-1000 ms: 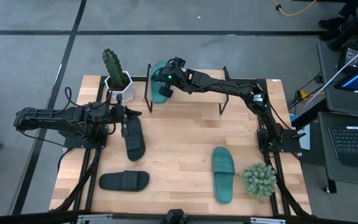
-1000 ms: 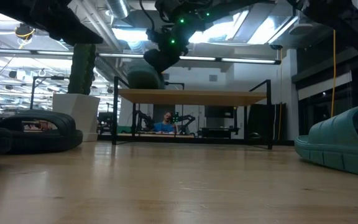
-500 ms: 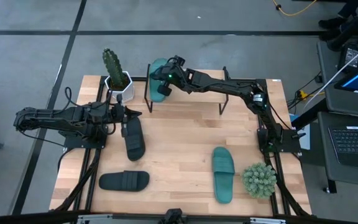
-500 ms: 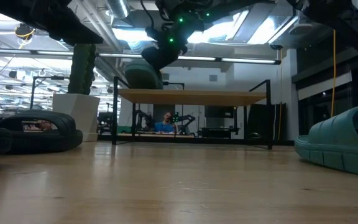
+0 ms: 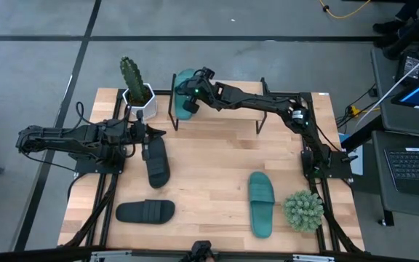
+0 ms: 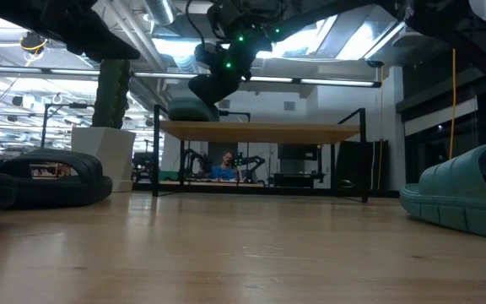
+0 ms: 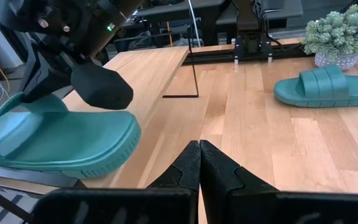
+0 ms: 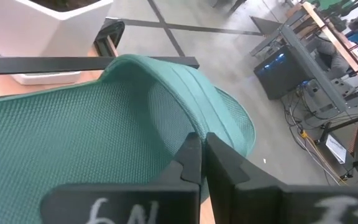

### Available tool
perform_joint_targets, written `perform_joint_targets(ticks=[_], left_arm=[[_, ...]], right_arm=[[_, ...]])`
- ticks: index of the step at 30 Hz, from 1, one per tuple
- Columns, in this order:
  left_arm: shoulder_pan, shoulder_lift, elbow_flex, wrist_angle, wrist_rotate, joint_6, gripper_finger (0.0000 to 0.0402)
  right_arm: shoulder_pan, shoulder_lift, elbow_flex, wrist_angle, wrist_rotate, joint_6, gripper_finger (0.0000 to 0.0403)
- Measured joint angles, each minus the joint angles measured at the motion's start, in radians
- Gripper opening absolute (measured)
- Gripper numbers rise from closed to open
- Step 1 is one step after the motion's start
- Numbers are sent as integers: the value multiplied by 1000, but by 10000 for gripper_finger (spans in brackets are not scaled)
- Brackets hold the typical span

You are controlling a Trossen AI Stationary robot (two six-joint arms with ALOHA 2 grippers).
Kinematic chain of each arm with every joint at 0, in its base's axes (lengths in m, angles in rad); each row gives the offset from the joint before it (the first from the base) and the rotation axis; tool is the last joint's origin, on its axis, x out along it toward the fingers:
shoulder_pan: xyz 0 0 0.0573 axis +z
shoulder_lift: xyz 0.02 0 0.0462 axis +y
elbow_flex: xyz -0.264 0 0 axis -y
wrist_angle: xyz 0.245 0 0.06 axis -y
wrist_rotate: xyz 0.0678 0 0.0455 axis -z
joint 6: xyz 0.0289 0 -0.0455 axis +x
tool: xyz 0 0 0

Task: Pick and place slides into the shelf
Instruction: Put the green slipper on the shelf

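Shelf (image 5: 217, 109), rear of bench (image 5: 209, 175): one teal slide (image 7: 55, 140) laid at its end, right gripper (image 5: 189, 102) still holding it, jaws closed on its strap. Remaining slides on bench. Left gripper (image 7: 199, 163) closed, idle.

The light wooden tabletop (image 5: 209, 167) carries two black rubber slides (image 5: 156, 160) left, one teal slide (image 5: 261, 204) right, two potted plants (image 5: 135, 86), and the far low plank-topped shelf (image 5: 224, 120) bearing another teal slide (image 5: 186, 81).

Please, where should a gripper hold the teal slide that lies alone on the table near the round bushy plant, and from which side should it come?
Probably the wide ribbed strap of the teal slide: it arches above the flat sole, so one finger can slip beneath. It lies sole-down with open table around it, so coming from straight above looks best.
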Motion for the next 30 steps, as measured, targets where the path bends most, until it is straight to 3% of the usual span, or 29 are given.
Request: perform_joint_targets(ticks=[14,30], left_arm=[[0,0,0,0,0,0,0],[0,0,0,-1,0,0,0]], right_arm=[[-1,3,9,3,-2,0,11],[8,4,9,6,-38,51,56]])
